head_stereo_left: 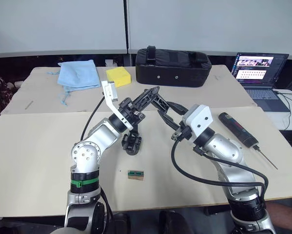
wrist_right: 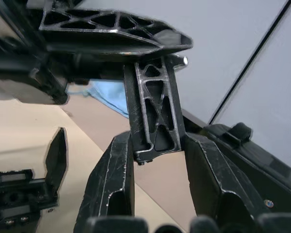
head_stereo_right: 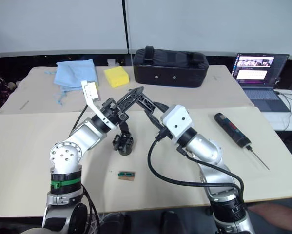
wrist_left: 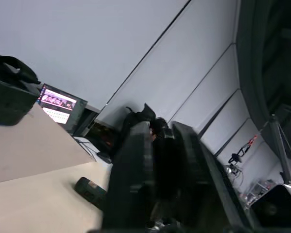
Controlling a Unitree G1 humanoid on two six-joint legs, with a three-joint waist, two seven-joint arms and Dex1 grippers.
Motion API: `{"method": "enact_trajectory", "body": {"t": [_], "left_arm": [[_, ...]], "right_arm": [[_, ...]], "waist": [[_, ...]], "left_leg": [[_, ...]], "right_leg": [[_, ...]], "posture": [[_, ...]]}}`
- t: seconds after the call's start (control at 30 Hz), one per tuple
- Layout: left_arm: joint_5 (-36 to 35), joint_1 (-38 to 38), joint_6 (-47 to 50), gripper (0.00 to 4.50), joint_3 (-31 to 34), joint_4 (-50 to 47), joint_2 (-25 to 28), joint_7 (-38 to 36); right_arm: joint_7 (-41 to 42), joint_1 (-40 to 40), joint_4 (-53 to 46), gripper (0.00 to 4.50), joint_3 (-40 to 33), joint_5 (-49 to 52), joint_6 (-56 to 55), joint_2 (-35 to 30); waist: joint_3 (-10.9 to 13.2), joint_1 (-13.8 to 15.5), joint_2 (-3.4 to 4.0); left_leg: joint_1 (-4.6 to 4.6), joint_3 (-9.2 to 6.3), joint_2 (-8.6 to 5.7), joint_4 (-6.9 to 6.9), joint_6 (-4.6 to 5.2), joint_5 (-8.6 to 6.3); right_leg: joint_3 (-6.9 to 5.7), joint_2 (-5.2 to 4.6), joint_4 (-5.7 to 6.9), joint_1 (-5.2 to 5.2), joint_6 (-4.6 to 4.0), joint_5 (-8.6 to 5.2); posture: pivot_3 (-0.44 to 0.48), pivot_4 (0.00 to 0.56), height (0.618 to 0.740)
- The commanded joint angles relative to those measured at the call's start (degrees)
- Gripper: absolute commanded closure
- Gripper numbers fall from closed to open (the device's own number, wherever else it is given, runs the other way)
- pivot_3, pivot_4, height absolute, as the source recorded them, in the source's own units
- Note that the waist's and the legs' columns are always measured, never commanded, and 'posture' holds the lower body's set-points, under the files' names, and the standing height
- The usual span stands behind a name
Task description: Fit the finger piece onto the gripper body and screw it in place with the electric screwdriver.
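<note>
Both grippers meet above gripper body (head_stereo_left: 131, 142): right gripper (wrist_right: 155, 145) grasping finger piece (wrist_right: 155, 111); left gripper (head_stereo_left: 153, 92) clamped on its tip

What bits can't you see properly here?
- Finger piece, right wrist view: gripped by the right pincer, but its top end is hidden behind a black bar.
- Left pincer, left wrist view: too dark to tell whether it grips anything.
- Gripper body, left eye view: partly behind the left arm, and its screw holes are too small to see.
- Electric screwdriver: its markings are too small to read.
</note>
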Motion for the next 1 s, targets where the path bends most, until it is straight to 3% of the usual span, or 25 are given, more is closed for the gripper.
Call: {"method": "enact_trajectory", "body": {"t": [0.03, 0.1, 0.17, 0.27, 0.4, 0.53, 0.67, 0.8, 1.0], "left_arm": [[-0.5, -0.3, -1.5, 4.48, 0.0, -2.5, -0.4, -0.3], [-1.1, -0.1, -1.7, 4.48, 0.0, -3.3, -0.8, -0.4], [-1.7, 0.0, -1.9, 4.48, 0.3, -4.0, -1.2, -0.2], [-2.2, -0.8, -1.5, 4.48, 0.9, -3.5, -0.3, -0.9], [1.6, -3.1, -0.4, 4.48, -1.7, -0.5, 7.3, -10.9], [3.7, -6.3, -0.5, 4.48, -3.1, 5.0, 11.8, -19.0], [10.6, -11.6, 0.6, 4.48, -11.8, 9.6, 20.8, -36.7], [11.6, -15.3, 4.2, 4.48, -16.0, 12.4, 22.2, -44.1], [13.4, -16.0, 6.8, 4.48, -20.1, 10.8, 21.9, -49.3]], "right_arm": [[1.0, -0.1, -3.0, 3.40, 0.0, 1.2, -0.3, -0.3], [0.2, 0.4, -3.3, 3.40, -1.1, 2.4, 0.4, 0.4], [1.5, 1.0, -4.2, 2.33, -1.8, 4.4, 1.7, -0.3], [4.0, 1.0, -5.4, 1.30, -4.8, 6.8, 2.7, -3.3], [13.6, 1.3, -5.2, 0.02, -13.3, 19.0, 9.3, -12.5], [20.5, 1.8, -5.2, 0.00, -19.1, 32.7, 17.7, -19.3], [23.7, -2.4, -3.2, 0.00, -18.6, 51.0, 37.2, -26.3], [20.8, -6.8, -1.2, 0.00, -15.3, 57.9, 46.1, -26.4], [17.5, -11.8, -0.7, 0.00, -7.7, 55.9, 49.6, -23.4]], "waist": [[0.0, 0.0, 0.00], [0.0, 0.0, 0.00], [0.0, 0.0, 0.00], [0.0, 0.0, -0.01], [0.0, 0.2, -0.02], [0.0, 0.4, -0.03], [0.1, 0.1, -0.06], [0.1, 0.1, -0.06], [0.1, 0.0, -0.06]], "left_leg": [[0.00, 0.00, 0.00, 0.00, 0.00, 0.00], [0.00, -0.01, 0.00, 0.00, 0.00, 0.00], [-0.01, -0.02, 0.00, 0.00, 0.00, 0.00], [-0.04, -0.03, 0.00, 0.00, 0.00, 0.00], [-0.04, -0.02, -0.01, 0.00, 0.00, 0.00], [-0.03, -0.02, 0.01, -0.01, 0.01, -0.01], [-0.06, -0.02, 0.05, -0.01, 0.01, 0.00], [-0.05, -0.08, 0.10, -0.03, 0.01, -0.01], [-0.29, -0.11, 0.10, -0.04, 0.01, -0.01]], "right_leg": [[0.00, 0.00, 0.00, 0.00, 0.00, 0.00], [0.00, 0.00, 0.00, 0.00, 0.00, 0.00], [-0.01, 0.00, -0.01, 0.00, 0.01, 0.01], [0.00, 0.00, -0.02, 0.00, 0.01, 0.00], [0.00, 0.01, -0.04, 0.00, -0.16, -0.10], [-0.01, 0.03, -0.07, 0.01, -0.36, -0.22], [0.01, 0.08, -0.03, -0.06, -0.49, -0.23], [-0.03, 0.12, -0.06, -0.06, -0.56, -0.27], [-0.02, 0.12, -0.05, -0.24, -0.54, -0.27]], "posture": [[0.000, 0.150, 0.740], [0.000, 0.150, 0.740], [0.000, 0.150, 0.740], [0.000, 0.150, 0.740], [0.000, 0.150, 0.740], [0.000, 0.150, 0.740], [0.000, 0.150, 0.740], [0.000, 0.150, 0.740], [0.000, 0.150, 0.740]]}}
